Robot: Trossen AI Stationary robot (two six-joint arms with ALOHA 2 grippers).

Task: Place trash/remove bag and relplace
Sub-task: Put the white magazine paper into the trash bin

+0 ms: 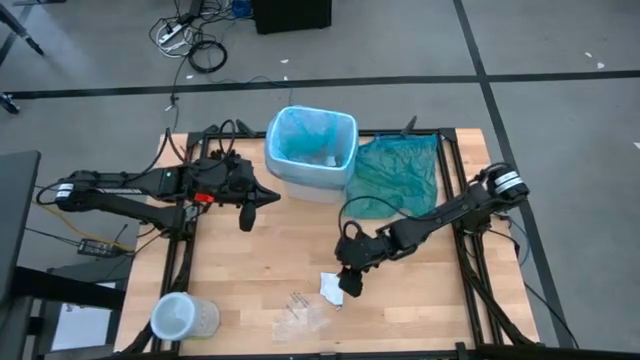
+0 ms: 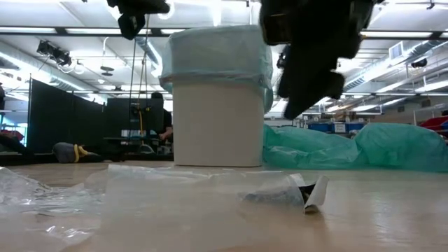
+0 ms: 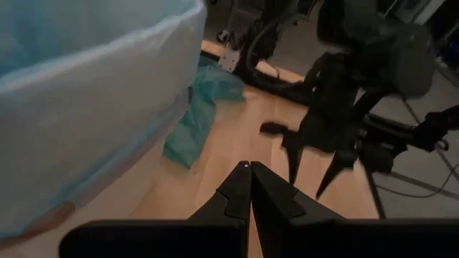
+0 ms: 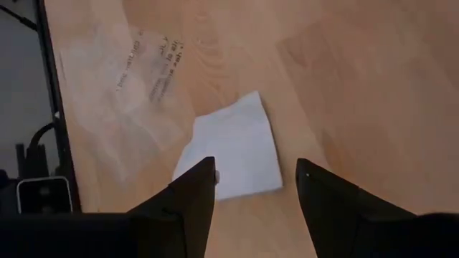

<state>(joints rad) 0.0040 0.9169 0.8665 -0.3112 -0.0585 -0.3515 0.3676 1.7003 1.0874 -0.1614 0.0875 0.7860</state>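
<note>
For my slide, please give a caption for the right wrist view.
Open right claw above white paper scrap on wooden table.

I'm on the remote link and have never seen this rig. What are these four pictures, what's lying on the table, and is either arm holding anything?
Two dark robot arms work at a wooden table. One picture looks straight down, one looks level across the tabletop, and one comes from each arm's wrist. The white bin, lined with the light blue bag, stands at the far edge, with a teal bag beside it. Near the front lie a white paper scrap, a clear plastic wrapper and a clear cup. The right gripper is open, above the paper, holding nothing. The left gripper is shut and empty, waiting beside the bin.
</note>
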